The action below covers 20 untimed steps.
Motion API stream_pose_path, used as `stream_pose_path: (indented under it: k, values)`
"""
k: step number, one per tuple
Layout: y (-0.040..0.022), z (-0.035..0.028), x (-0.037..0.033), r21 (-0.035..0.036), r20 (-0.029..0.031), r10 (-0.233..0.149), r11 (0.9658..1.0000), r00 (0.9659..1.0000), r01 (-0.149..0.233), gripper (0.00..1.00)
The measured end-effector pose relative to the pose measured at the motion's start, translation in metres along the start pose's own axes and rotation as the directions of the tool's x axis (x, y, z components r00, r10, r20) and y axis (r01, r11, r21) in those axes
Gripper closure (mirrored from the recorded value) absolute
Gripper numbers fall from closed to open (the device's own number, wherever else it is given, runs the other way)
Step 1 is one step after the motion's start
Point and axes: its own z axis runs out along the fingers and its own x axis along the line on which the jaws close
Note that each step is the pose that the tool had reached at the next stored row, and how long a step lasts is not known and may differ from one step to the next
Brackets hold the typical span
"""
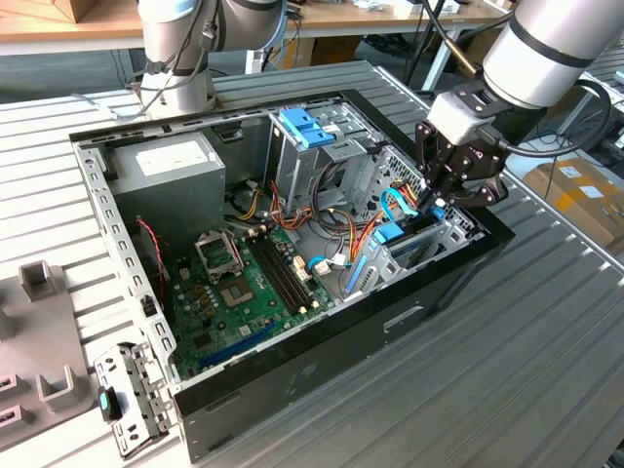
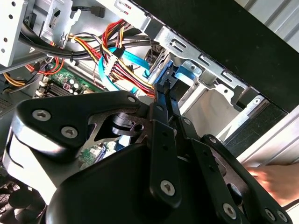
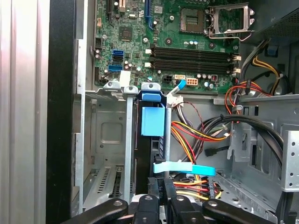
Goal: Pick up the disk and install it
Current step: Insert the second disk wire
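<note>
Disk (image 3: 152, 122) stands on edge in the drive bay (image 3: 105, 135), directly under the gripper (image 3: 163, 196), whose narrow fingers pinch its top edge. Risk, judged: blue cable (image 3: 184, 167) beside the gripper could snag; tilt would jam the rails.

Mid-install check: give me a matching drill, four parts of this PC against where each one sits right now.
Things:
1. disk
2. power-supply box
3. blue latch
4. loose metal bracket

Places:
A. on the table, outside the case
B. atop the tall metal cage
C. on edge in the front drive bay, below the gripper
D. inside the case, at the corner on the exterior view's left

Pairs: 1-C, 2-D, 3-B, 4-A
</note>
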Motion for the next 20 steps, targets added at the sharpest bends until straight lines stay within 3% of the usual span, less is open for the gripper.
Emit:
stream_pose_path:
  k: [20]
  values:
    - [0.0003, 0.0064, 0.0006, 0.0, -0.0002, 0.0, 1.0, 1.0, 0.0, 0.84]
